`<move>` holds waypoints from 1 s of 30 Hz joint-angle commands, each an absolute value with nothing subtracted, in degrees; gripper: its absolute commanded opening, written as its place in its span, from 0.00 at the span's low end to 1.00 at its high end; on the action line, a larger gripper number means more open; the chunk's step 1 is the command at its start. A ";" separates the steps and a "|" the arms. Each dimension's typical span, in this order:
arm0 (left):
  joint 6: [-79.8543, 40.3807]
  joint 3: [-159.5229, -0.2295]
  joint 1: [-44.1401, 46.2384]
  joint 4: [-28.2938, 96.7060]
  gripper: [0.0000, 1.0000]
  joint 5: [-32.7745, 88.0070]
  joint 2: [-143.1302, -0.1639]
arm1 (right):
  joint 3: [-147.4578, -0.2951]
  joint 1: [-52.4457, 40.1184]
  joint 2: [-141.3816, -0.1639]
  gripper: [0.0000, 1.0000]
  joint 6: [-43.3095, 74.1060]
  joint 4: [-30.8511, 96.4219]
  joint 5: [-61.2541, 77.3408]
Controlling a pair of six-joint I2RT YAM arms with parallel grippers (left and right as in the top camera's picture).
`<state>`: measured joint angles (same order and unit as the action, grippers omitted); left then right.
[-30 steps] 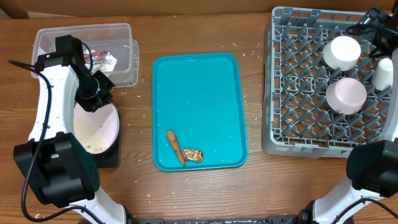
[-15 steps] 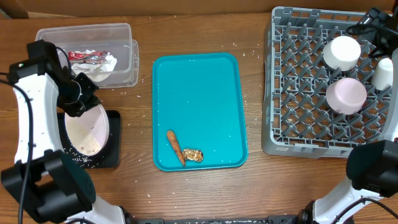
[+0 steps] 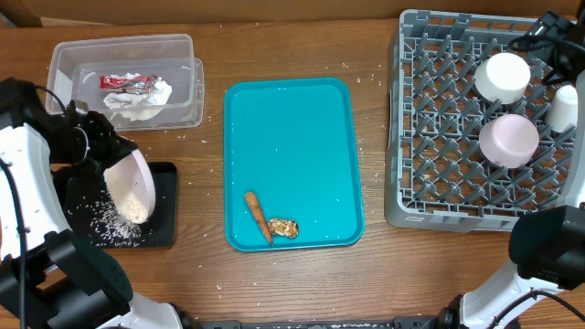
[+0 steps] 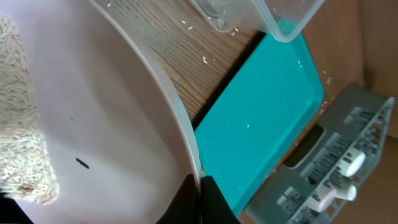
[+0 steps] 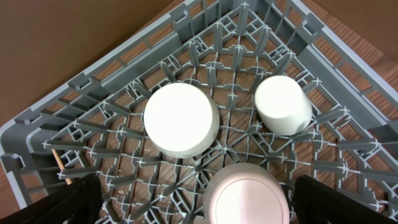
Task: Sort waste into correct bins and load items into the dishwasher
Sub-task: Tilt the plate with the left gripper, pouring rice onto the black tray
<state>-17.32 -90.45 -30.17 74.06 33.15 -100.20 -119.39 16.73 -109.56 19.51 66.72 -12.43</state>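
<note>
Left wrist view has the left gripper (image 4: 200, 190) closest, its two dark fingers pressed together on the rim of the round white plate (image 4: 106, 124), which is steeply tilted and carries a clump of white rice grains (image 4: 18, 149) at its lower edge. Beyond the rim lies bare wood with a few stray grains, then a corner of the clear tub (image 4: 261, 15), the teal tray (image 4: 267, 118), and farthest off the grey dish rack (image 4: 336, 168). From overhead, the plate hangs tipped above the black tray (image 3: 164, 228), where loose rice is scattered. Just behind it the tub holds the red-and-silver wrapper (image 3: 123, 82) and a crumpled white napkin (image 3: 146, 99). On the near end of the teal tray sit the orange-brown carrot and, just beside it, the small brown food lump (image 3: 283, 228). Over at the rack, the right gripper (image 5: 198, 193) hovers with its fingers spread wide, holding nothing. Below it, all upside down on the pegs, are the pale pink bowl (image 5: 249, 199), the pale green-white bowl (image 5: 180, 118) and the white cup (image 5: 283, 104). A thin wooden stick (image 5: 59, 163) lies at the rack's edge.
</note>
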 commanded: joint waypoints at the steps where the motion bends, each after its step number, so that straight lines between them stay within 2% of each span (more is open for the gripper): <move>1: -11.94 -90.50 -32.69 74.91 0.04 41.19 -99.02 | -119.98 16.51 -109.47 1.00 19.97 66.52 -12.82; 16: -6.13 -90.50 -39.97 80.64 0.04 51.75 -99.07 | -119.98 16.51 -109.47 1.00 19.97 66.52 -12.82; 26: -4.23 -90.48 -41.58 80.47 0.04 54.26 -99.09 | -119.98 16.51 -109.47 1.00 19.97 66.52 -12.82; 28: -6.81 -90.48 -42.39 79.72 0.04 52.69 -99.24 | -119.98 16.51 -109.47 1.00 19.97 66.52 -12.82; 30: -2.68 -90.48 -42.76 81.60 0.04 56.42 -99.24 | -119.98 16.51 -109.47 1.00 19.97 66.52 -12.82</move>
<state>-5.93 -90.43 -41.95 80.42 52.21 -100.18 -119.39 16.73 -109.56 19.51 66.72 -12.43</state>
